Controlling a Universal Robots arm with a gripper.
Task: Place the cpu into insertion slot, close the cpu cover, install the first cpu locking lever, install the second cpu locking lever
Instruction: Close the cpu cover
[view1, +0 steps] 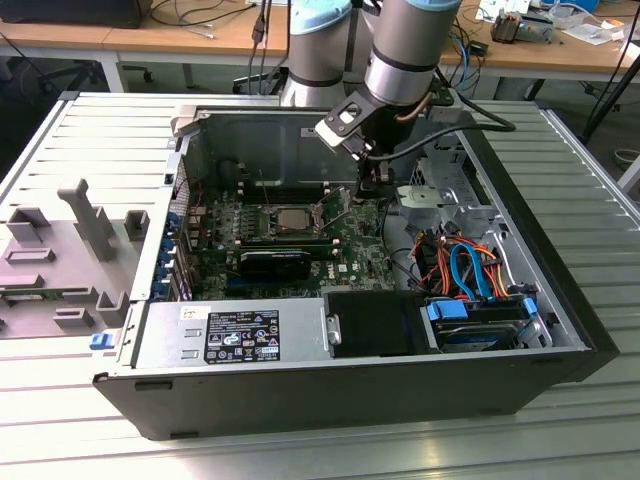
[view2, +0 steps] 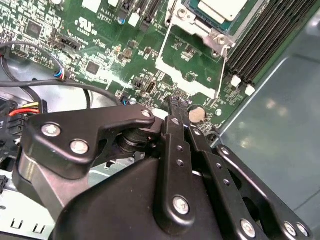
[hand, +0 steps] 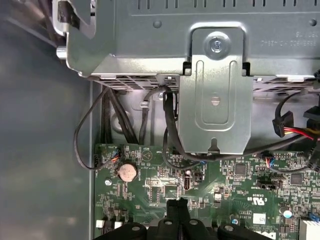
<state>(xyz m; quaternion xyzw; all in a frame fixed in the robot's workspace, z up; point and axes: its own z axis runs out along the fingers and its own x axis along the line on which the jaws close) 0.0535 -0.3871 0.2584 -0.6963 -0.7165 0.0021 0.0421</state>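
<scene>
Gripper (view2: 175, 104): is hovering over the green motherboard (view2: 100, 45), at the edge of the board, tips pointing down at it.
Jaws: are pressing together at the tips and carrying nothing.
Cpu (view2: 222, 7): is sitting in the insertion slot (view1: 268, 222) near the motherboard's middle, well apart from the gripper.
Cpu cover (view2: 214, 35): is standing open as a silvery frame beside the chip, at an angle to the motherboard; it is unlatched.
Coin battery (hand: 127, 172): is sitting on the motherboard, near the fingertips.
Computer case (view1: 300, 390): is lying open, holding the motherboard on its floor.
</scene>
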